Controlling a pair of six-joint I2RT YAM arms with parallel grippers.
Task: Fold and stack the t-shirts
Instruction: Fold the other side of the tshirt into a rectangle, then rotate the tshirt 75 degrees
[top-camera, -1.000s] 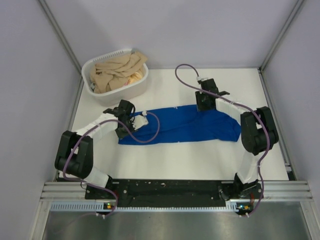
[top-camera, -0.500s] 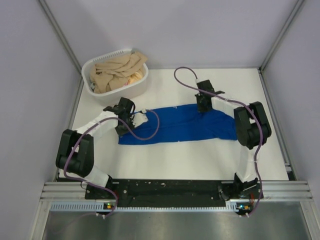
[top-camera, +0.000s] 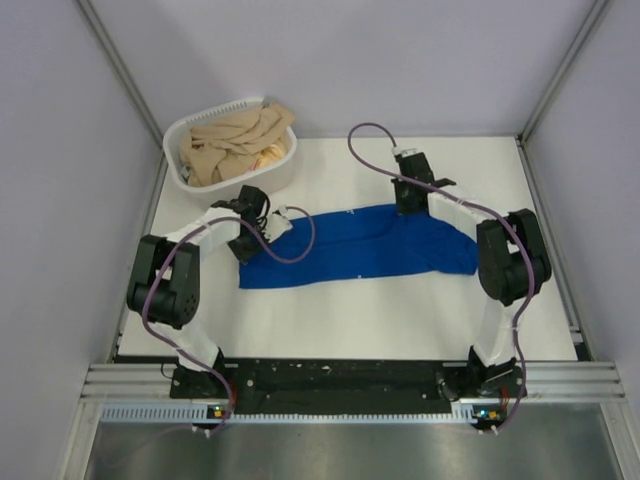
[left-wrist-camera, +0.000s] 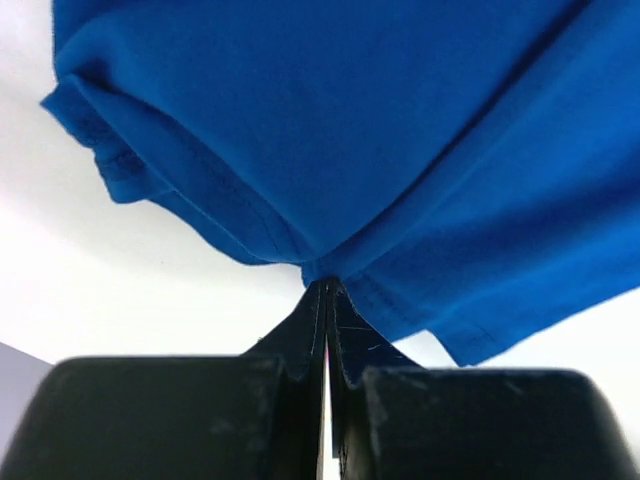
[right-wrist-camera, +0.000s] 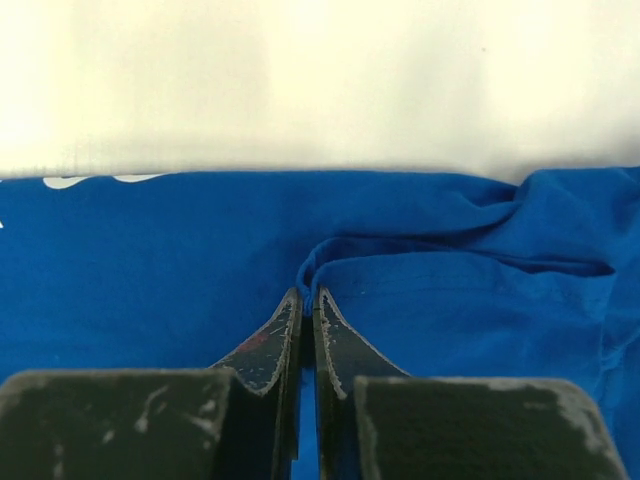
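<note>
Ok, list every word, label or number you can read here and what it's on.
None can be read. Only white print scraps peek out at the far edge of the royal-blue cloth t-shirt, too little showing to make out any letter.

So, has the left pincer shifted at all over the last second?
Yes. The left pincer, shut on the royal-blue cloth t-shirt, has moved away from the arm bases, closer to the white plastic laundry basket.
</note>
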